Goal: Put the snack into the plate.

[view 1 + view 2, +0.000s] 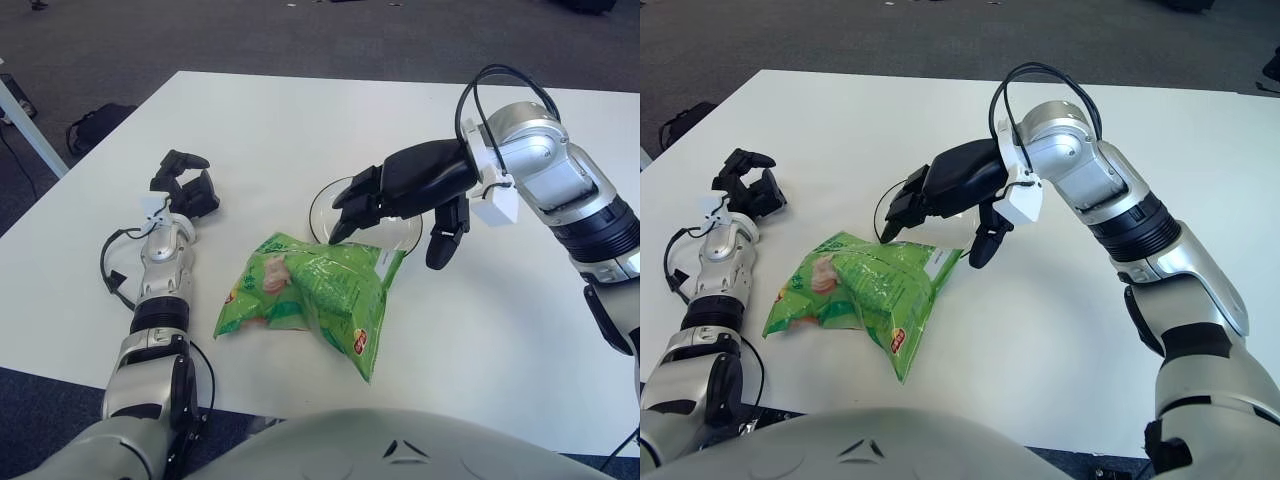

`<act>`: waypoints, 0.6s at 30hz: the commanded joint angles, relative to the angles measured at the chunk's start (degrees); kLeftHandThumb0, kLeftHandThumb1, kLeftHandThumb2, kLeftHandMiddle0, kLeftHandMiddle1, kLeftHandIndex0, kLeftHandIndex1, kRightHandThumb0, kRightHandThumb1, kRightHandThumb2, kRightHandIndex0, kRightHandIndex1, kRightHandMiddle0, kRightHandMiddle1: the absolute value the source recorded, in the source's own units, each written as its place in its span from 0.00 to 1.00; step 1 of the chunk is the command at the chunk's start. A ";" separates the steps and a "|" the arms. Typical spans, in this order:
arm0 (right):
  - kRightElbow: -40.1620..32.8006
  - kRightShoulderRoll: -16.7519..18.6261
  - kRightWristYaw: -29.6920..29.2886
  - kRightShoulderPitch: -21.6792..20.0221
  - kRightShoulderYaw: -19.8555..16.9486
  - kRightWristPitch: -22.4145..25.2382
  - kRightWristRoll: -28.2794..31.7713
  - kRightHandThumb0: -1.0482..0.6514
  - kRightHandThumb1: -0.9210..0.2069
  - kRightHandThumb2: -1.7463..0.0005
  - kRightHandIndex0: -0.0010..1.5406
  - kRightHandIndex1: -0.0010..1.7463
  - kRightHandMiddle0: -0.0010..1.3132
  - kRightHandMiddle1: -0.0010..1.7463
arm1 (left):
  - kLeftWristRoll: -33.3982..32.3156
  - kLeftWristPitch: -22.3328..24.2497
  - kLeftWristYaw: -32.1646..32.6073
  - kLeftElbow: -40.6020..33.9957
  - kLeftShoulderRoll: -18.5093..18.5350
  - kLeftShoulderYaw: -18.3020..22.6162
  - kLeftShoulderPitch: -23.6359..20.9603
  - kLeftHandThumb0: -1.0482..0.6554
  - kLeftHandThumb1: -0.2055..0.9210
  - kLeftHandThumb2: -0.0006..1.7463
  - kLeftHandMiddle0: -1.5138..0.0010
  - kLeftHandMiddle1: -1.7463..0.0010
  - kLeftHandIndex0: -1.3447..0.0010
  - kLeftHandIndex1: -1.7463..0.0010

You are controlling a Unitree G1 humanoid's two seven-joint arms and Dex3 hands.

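Because the snack (308, 296) lies flat on the desk (500, 330), just in front of the plate (330, 205) and overlapping its near rim, I position my right robot hand (395, 195) above the bag's far edge. The fingers (352, 205) point down toward that edge, with the thumb set apart on the right; they are spread and grip nothing. This places the bag's upper corner between fingers and thumb, which I judge suits a pinch grasp. The plate sits under the hand, so transfer should need only a short lift away from me. My left robot hand (183, 187) shows well to the left of the bag, fingers curled and holding nothing, clear of the work area.
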 commanded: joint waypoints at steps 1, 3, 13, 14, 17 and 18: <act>-1.61 -0.17 0.31 0.66 -1.37 1.18 -0.61 0.46 0.32 0.32 0.13 0.03 0.00 0.24 | -0.07 1.89 -0.08 2.10 -2.08 -0.47 3.65 0.36 0.60 0.64 0.28 0.00 0.64 0.00; -1.98 0.05 -0.14 1.26 -1.88 1.40 -0.63 0.46 0.32 0.32 0.13 0.03 0.00 0.22 | -0.13 1.77 -0.12 1.99 -2.17 -0.44 3.72 0.36 0.60 0.64 0.27 0.00 0.64 0.00; -1.62 1.71 -1.40 3.87 -3.58 -0.48 0.99 0.48 0.31 0.33 0.11 0.01 0.00 0.19 | -0.46 1.45 -0.86 1.26 -2.37 -0.40 4.17 0.36 0.60 0.64 0.27 0.00 0.64 0.00; -1.63 1.77 -1.34 4.02 -3.66 -0.68 1.17 0.49 0.31 0.33 0.10 0.01 0.00 0.18 | -0.47 1.46 -0.93 1.09 -2.39 -0.41 4.27 0.36 0.60 0.64 0.27 0.00 0.63 0.00; -1.15 2.43 -1.80 5.18 -3.90 -3.59 1.94 0.50 0.32 0.32 0.08 0.00 0.00 0.16 | -0.47 1.72 -1.15 0.73 -2.41 -0.42 4.44 0.36 0.60 0.64 0.27 0.00 0.63 0.00; -0.92 2.74 -2.11 5.67 -3.97 -4.91 2.10 0.51 0.33 0.31 0.07 0.00 0.00 0.14 | -0.47 1.85 -1.20 0.67 -2.40 -0.41 4.45 0.36 0.60 0.64 0.28 0.00 0.63 0.00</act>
